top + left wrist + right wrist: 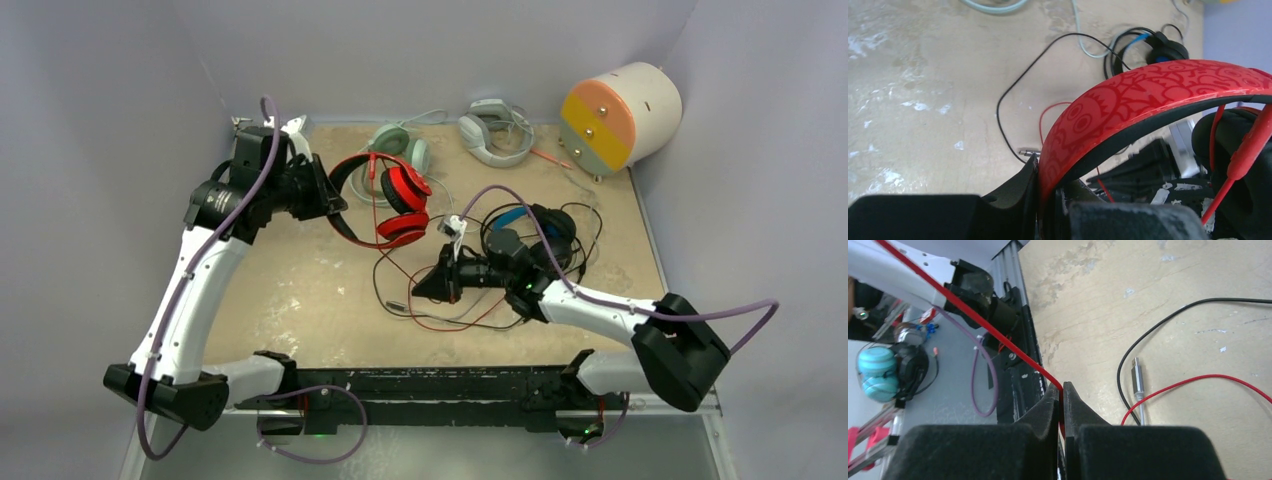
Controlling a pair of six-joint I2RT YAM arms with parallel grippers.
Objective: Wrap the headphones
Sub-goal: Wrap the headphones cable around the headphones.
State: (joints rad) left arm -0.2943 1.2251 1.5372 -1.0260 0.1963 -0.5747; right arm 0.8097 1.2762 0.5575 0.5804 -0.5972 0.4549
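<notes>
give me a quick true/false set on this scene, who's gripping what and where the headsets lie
1. The left end effector is clamped on the headband of the red-and-black headphones. True.
2. The right end effector is open, holding nothing. False: it is shut on the red cable.
3. The mint-green headphones lie near the far edge of the table. True.
4. The black-and-blue headphones sit beside the left arm. False: they lie by the right arm, cable loose around them.
</notes>
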